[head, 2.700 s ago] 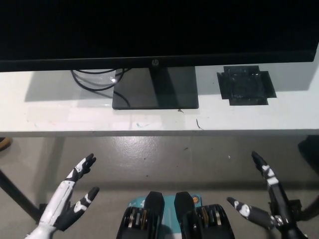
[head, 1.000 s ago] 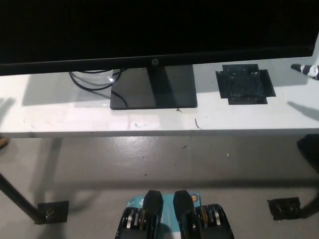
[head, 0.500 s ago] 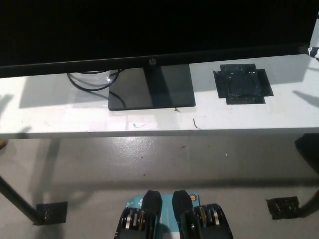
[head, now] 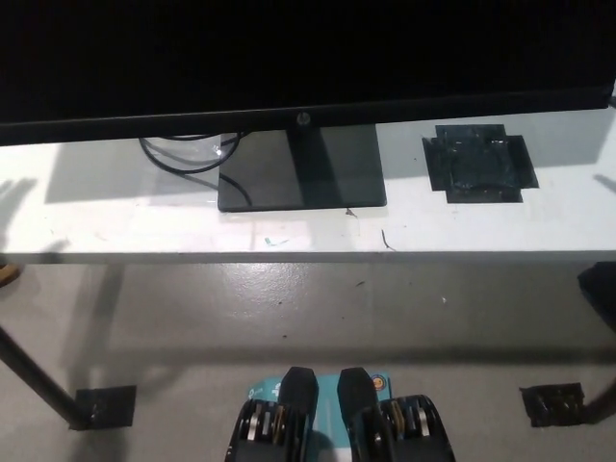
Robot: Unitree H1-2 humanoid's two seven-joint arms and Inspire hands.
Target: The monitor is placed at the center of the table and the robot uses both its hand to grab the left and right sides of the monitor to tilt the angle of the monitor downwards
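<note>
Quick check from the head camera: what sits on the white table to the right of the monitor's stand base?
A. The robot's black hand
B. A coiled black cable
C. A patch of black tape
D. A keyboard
C: a patch of black tape lies on the white table right of the stand base; the cable is on the base's other side, and neither hand is in view.

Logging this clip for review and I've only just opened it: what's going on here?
A wide black monitor stands on its flat dark rectangular base on a long white table, with black cables looped to the left of the base and a black taped square patch to the right. Neither robot hand is in view, so nothing shows the monitor being held. Faint shadows fall on both ends of the table, but what casts them is out of frame.
</note>
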